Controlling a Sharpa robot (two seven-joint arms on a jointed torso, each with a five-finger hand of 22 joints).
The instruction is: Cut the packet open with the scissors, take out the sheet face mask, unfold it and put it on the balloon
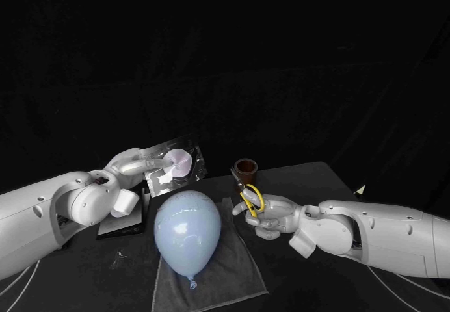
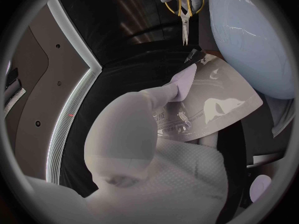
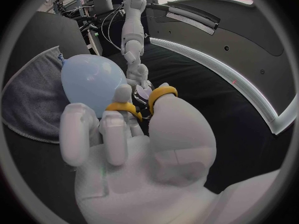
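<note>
Packet (image 2: 215, 102) in left hand (image 2: 143, 154); left wrist view reveals scissors (image 2: 183, 21) blades.

Black table (image 1: 309, 175) — black backdrop (image 1: 225, 65) behind; white lit strip (image 2: 74, 109) beside table.

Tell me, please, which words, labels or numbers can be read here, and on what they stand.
None can be read.
On the packet: small print where the left robot hand holds it, too blurred to read.
On the scissors and the balloon: no marking visible.
</note>
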